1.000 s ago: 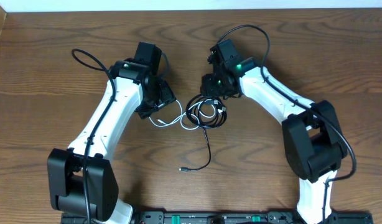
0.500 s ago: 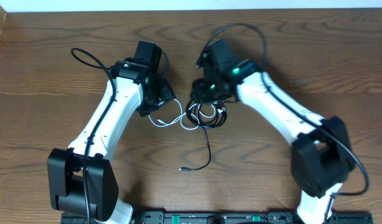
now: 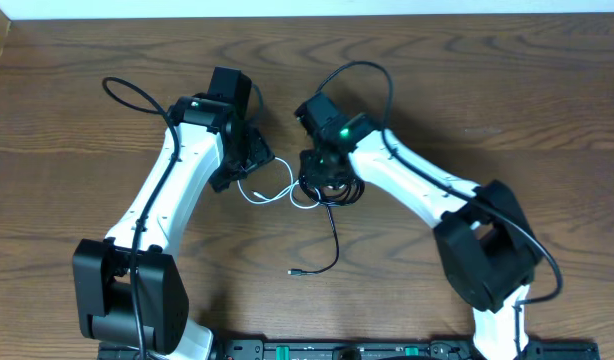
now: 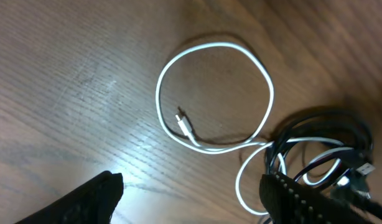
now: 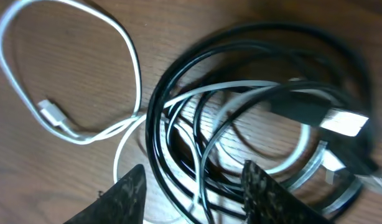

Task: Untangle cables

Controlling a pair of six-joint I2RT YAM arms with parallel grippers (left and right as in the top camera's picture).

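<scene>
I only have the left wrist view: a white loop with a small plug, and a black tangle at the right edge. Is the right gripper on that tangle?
Observer: Yes. In the right wrist view the right gripper stands over the coil of thin black cables. Its jaws are apart, with a few black strands between them and nothing pinched.
Operator: Does anything trail out of the coil beyond my frame?
Observer: From overhead, one black cable tail runs out toward the arm bases. It ends in a small plug that lies on the wooden table, apart from the coil.
</scene>
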